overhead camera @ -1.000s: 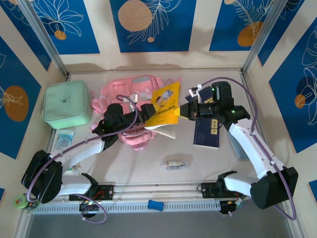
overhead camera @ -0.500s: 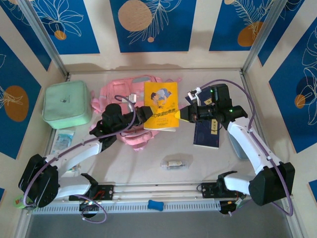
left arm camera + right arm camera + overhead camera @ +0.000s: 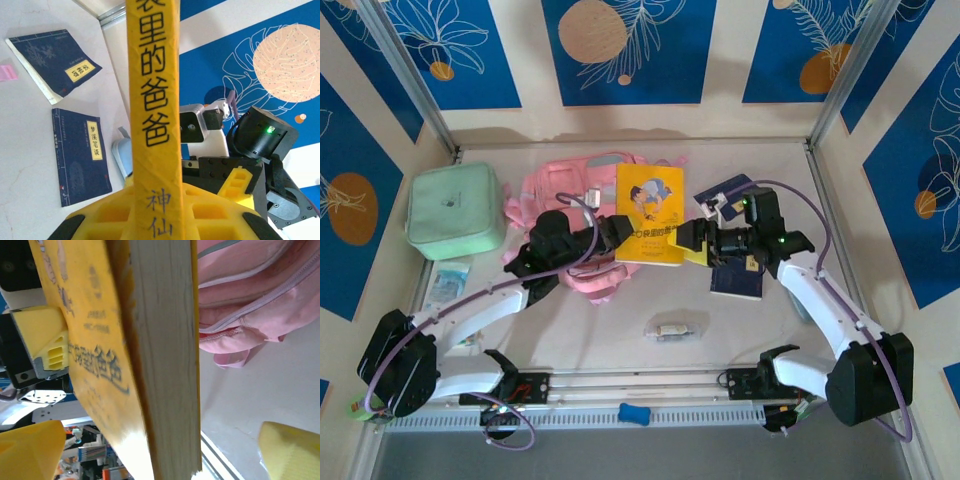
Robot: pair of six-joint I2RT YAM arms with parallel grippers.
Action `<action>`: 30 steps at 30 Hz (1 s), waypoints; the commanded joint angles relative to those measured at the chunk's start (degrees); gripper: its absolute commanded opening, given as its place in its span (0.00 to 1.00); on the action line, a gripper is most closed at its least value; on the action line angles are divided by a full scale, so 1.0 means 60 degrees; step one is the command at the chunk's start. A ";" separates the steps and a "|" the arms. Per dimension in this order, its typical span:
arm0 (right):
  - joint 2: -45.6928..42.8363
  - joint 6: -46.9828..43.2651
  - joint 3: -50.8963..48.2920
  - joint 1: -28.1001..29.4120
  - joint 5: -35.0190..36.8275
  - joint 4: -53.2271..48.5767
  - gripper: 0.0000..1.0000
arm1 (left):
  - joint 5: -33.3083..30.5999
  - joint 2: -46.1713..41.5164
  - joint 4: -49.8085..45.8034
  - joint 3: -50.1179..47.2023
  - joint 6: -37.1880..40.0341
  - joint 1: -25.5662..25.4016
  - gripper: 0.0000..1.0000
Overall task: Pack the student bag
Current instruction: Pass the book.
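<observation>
Left fingers [image 3: 215, 212] grip the yellow book [image 3: 650, 213] at the student bag's [image 3: 565, 190] right edge, far across the table [image 3: 620, 320]; right fingers [image 3: 287, 452] gape open. Likely next: closing the right fingers on the book.

The yellow book [image 3: 650, 215], tilted a second ago, now appears squared in the top external view and sits slightly farther right. The left gripper [image 3: 616, 231], then open beside the book's left edge, is now clamped on that edge. The right gripper [image 3: 691, 241], which pinched the right edge, now has its jaws spread wide, with that edge between them.
</observation>
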 commanded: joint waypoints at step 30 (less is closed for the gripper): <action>0.0620 0.1730 0.0158 0.0783 -0.0314 0.2751 0.21 | -0.1426 -0.0729 -0.1501 0.0207 0.1551 -0.0178 0.00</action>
